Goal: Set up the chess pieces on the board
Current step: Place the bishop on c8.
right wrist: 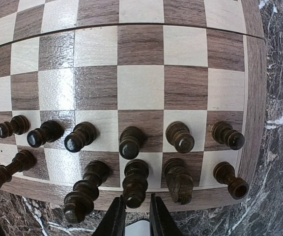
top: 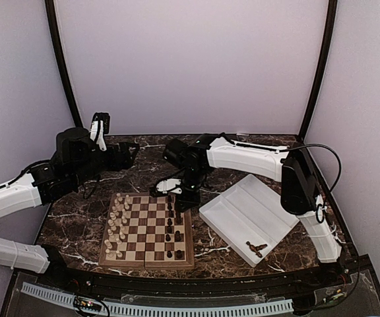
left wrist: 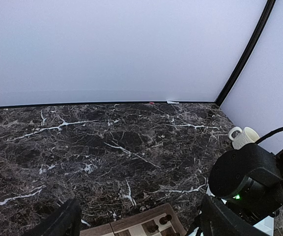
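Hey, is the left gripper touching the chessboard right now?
Apart. The top view shows the left gripper beyond the board's far edge, bare marble between them.

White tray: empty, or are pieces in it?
Not empty: a few dark pieces lie in the tray's near corner; the rest looks bare.

A dark marble tabletop (top: 78, 218) veined with white fills the floor of the top view. On it, at about four o'clock from the centre, a white plastic tray (top: 256, 205) lies diagonally, divided into long compartments. Pale walls (top: 190, 59) close the scene, with black curved poles at ten o'clock (top: 61, 63) and two o'clock (top: 316, 66). A white slotted strip (top: 177, 309) runs along six o'clock. In the left wrist view a cream mug (left wrist: 243, 136) sits at three o'clock.
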Robot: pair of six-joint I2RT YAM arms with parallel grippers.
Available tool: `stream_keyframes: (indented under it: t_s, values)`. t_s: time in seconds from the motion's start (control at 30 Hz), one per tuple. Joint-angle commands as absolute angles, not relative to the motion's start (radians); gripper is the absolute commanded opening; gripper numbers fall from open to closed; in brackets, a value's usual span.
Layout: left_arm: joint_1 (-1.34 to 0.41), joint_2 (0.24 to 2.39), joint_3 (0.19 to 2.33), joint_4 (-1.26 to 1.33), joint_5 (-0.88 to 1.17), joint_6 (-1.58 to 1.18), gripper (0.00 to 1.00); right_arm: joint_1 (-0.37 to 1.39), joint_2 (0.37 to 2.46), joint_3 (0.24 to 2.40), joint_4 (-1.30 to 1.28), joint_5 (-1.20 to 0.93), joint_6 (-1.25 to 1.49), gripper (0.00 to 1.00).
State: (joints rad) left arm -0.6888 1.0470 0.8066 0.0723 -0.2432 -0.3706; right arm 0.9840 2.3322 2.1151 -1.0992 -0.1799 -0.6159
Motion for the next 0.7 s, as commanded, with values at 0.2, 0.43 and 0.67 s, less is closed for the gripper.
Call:
stream_keyframes:
  t_s: [0.2,0.43,0.67]
  values:
    - [-0.681,1.046,0.793,0.087,-0.230,-0.373,0.86,0.998,2.340,2.144,-1.095,-0.162,-0.609,0.22]
    - [-0.680,1.048,0.808,0.075,-0.236,-0.339,0.86,0.992,2.235,2.026,-1.108,-0.111,-0.618,0.24]
    - [-0.679,1.069,0.842,0.053,-0.232,-0.298,0.86,0.923,1.997,1.729,-1.030,-0.079,-0.585,0.27]
